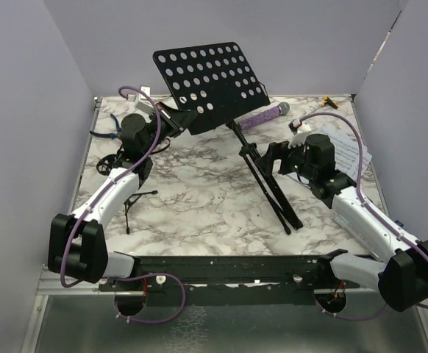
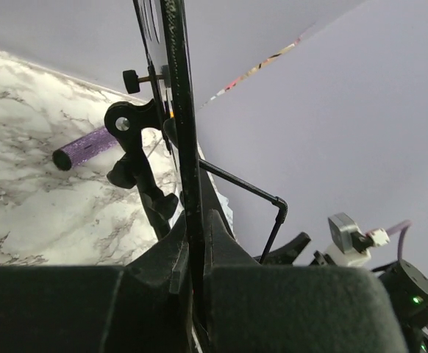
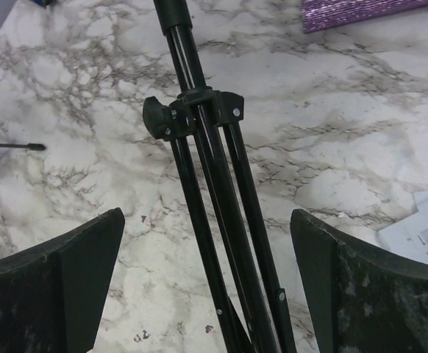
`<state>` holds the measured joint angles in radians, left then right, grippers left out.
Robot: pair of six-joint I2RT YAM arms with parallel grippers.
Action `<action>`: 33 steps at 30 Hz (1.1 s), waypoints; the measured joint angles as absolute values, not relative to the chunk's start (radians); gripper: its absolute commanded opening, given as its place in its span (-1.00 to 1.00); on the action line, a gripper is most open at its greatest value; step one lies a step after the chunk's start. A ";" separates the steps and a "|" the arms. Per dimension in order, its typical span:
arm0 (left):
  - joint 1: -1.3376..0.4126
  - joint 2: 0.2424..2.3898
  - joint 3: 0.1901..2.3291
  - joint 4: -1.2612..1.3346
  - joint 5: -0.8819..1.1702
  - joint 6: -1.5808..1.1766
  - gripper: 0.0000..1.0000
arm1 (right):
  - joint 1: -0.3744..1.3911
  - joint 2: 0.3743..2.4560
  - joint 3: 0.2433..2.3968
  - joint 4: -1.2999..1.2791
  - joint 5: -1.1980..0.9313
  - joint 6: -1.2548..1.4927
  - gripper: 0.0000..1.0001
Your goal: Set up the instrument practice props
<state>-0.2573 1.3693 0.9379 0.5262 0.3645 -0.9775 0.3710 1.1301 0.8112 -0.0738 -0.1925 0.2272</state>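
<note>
music stand black, perforated | microphone purple glitter | table white-grey marble

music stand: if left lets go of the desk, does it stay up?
Likely falls: the music stand leans, legs folded together, no spread base. Probably top-heavy, with the broad perforated desk high up where the left gripper clamps its edge. Smooth thin tubes could slip when gripped.

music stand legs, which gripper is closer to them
Right. The right gripper hangs open over the folded legs, one finger on either side. The left gripper is up at the perforated desk, shut on its edge.
</note>
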 measured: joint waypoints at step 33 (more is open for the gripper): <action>-0.252 1.207 1.026 0.377 0.416 -0.870 -1.00 | 0.354 1.489 0.726 0.313 -0.766 0.307 -0.97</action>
